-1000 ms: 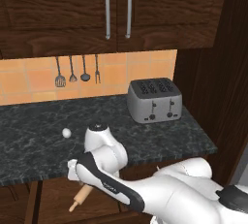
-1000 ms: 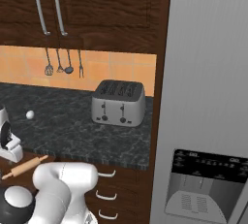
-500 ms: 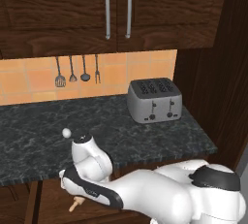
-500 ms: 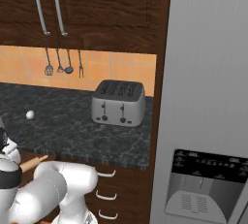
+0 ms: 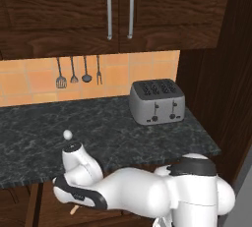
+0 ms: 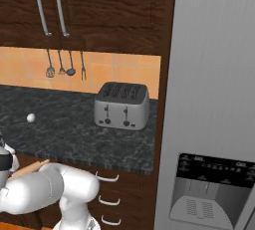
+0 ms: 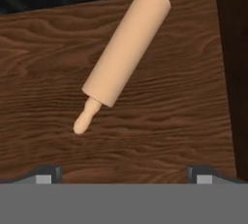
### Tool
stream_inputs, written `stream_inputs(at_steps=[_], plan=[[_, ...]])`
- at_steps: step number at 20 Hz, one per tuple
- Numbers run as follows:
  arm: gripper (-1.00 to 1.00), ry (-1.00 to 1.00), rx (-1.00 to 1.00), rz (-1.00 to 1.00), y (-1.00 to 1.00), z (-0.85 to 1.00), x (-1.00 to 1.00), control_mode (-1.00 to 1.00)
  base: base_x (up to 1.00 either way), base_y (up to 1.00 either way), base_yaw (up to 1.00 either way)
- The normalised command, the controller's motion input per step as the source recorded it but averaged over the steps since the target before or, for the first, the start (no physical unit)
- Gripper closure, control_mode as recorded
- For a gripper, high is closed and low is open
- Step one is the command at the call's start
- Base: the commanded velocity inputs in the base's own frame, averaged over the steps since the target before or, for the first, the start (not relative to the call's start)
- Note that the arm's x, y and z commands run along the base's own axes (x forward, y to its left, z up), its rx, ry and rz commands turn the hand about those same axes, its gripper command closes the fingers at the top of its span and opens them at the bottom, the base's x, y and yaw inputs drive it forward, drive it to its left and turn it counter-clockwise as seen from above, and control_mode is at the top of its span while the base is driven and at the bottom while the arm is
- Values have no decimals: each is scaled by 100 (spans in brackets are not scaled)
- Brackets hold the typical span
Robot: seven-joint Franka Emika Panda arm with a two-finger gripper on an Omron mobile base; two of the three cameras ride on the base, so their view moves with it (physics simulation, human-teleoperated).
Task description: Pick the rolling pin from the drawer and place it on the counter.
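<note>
While the rolling pin (image 7: pixel 125 51) lies flat on the brown floor of the drawer (image 7: pixel 43 72), the claw (image 7: pixel 124 172) hangs above it with its two dark tips far apart, so it is open and holds nothing. In the hand view the pin sits in the upper middle of the frame, above the gap between the tips. Its long body runs on a slant, from the small handle at the lower left up to the thick end at the upper right. The tips stand left and right at the bottom of the frame, so the pin lies slanted to the line between them. I think the claw needs to turn a bit and move up the frame before it goes down. The black counter (image 5: pixel 123 132) with the toaster (image 5: pixel 157 101) waits above the drawer.
</note>
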Motion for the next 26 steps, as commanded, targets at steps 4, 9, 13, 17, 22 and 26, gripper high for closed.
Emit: stream_inputs(at_steps=[4, 9, 13, 17, 22, 26], plan=[[-100, 0, -3, 0, 16, -24, 32, -100, 0, 0, 0], [-100, 0, 0, 0, 0, -28, 19, -100, 0, 0, 0], [-100, 0, 0, 0, 0, -38, 12, -100, 0, 0, 0], [-100, 0, 0, 0, 0, -46, 4, -100, 0, 0, 0], [-100, 0, 0, 0, 2, -38, 5, -100, 0, 0, 0], [100, 0, 0, 0, 1, -35, 6, -100, 0, 0, 0]])
